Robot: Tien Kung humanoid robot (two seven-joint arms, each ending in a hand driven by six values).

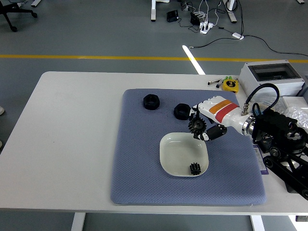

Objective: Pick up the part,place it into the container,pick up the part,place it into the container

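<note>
A white table (72,144) fills most of the view, and a blue-grey mat (139,168) lies on its right half. At the table's far right corner stands a grey box (270,79) with a clear lid, and near it at the right edge lie clear plastic bags (297,113); no writing on either can be read. The right arm (279,139) comes in from the right edge, black at the joints and white along the forearm, with a red and orange band near the wrist that carries no legible text. Its right hand (206,126) is closed around a black gear (196,126), held in the air just above the far right rim of the white dish (168,154). The dish, a shallow square one with rounded corners, sits on the mat near its middle. Inside it, at the near right corner, lies a small black gear (194,168). On the far part of the mat are two black rings: one to the left (151,101), one further right (182,110), the latter just beside the hand on its far left side. Between the mat and the grey box lies a yellow tape measure (231,85), with a pen (214,82) just to its left; any marking on them is too small to read.
</note>
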